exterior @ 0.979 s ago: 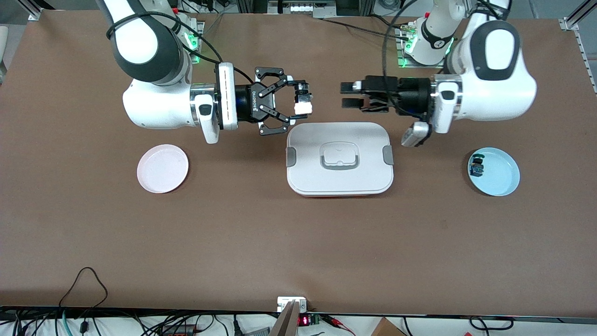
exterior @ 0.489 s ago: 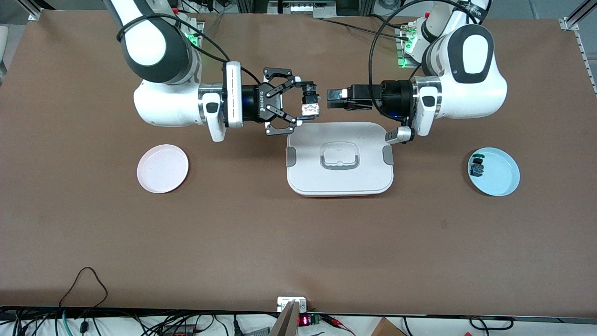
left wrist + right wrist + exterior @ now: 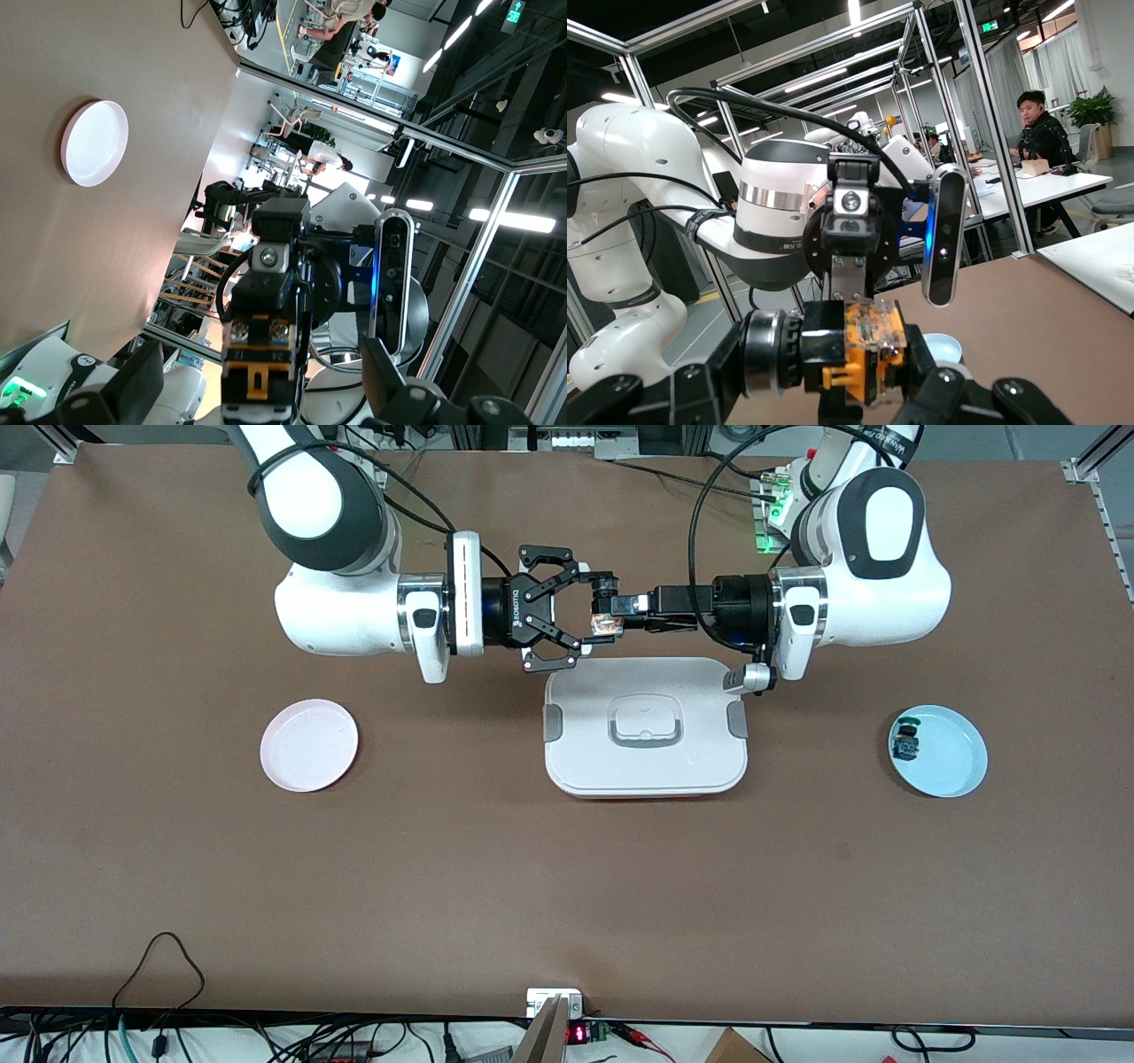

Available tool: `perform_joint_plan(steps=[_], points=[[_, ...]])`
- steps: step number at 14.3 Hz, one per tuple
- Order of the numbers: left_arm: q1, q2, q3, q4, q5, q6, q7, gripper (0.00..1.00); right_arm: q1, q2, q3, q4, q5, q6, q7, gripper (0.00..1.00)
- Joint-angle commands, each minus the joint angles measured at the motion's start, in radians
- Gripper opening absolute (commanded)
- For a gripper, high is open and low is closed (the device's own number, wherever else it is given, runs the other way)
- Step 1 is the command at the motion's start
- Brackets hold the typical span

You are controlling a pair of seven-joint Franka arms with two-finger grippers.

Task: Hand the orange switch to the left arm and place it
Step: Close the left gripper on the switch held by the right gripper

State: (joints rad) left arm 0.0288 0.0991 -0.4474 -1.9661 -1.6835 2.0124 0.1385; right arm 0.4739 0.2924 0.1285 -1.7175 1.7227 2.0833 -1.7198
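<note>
The orange switch (image 3: 605, 623) is in the air, over the table just beside the white box (image 3: 585, 753). My right gripper (image 3: 605, 609) is shut on it and grips it end to end, as the right wrist view shows (image 3: 868, 345). My left gripper (image 3: 622, 613) is open. Its fingers stand on either side of the switch (image 3: 257, 354) with a gap on each side in the left wrist view. The two grippers meet nose to nose.
A pink plate (image 3: 309, 745) lies toward the right arm's end of the table. A blue plate (image 3: 952, 757) toward the left arm's end holds a small dark component with blue and green parts (image 3: 905, 742). The box lies between the plates.
Both arms moved toward each other. The right gripper carried the switch along, and the left gripper's open fingers came around it.
</note>
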Motion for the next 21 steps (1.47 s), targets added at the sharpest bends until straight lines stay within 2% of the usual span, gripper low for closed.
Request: perform_joint_plan(steps=[1, 4, 6, 9, 11, 12, 13, 19, 21], points=[[0.0, -0.01, -0.007, -0.004, -0.03, 0.014, 0.004, 0.76, 0.015, -0.004, -0.004, 0.004, 0.023, 0.02, -0.009, 0.0], [0.0, -0.01, -0.007, -0.004, -0.028, 0.011, 0.012, 0.44, 0.015, -0.004, -0.004, 0.002, 0.023, 0.021, -0.009, 0.0], [0.002, -0.012, -0.007, -0.005, -0.024, 0.011, 0.027, 0.3, 0.015, -0.004, -0.004, 0.001, 0.023, 0.021, -0.009, 0.0], [0.003, -0.015, -0.005, -0.004, -0.024, 0.011, 0.033, 0.19, 0.015, -0.006, -0.006, 0.001, 0.023, 0.021, -0.006, 0.0], [0.005, -0.018, -0.005, -0.004, -0.024, 0.011, 0.033, 0.18, 0.014, -0.007, -0.006, 0.001, 0.023, 0.02, 0.0, 0.0], [0.006, -0.018, -0.005, -0.004, -0.024, 0.011, 0.033, 0.18, 0.014, -0.01, -0.006, 0.001, 0.025, 0.02, 0.003, 0.15], [0.009, -0.018, -0.005, -0.004, -0.021, 0.009, 0.033, 0.18, 0.012, -0.012, -0.006, -0.001, 0.025, 0.018, 0.021, 0.99], [0.014, -0.021, -0.004, -0.002, -0.007, 0.005, 0.032, 0.18, 0.008, -0.018, -0.006, -0.002, 0.023, 0.018, 0.055, 1.0], [0.019, -0.022, -0.001, 0.001, 0.063, 0.005, 0.03, 0.18, 0.005, -0.021, -0.007, -0.008, 0.021, 0.018, 0.051, 1.0]])
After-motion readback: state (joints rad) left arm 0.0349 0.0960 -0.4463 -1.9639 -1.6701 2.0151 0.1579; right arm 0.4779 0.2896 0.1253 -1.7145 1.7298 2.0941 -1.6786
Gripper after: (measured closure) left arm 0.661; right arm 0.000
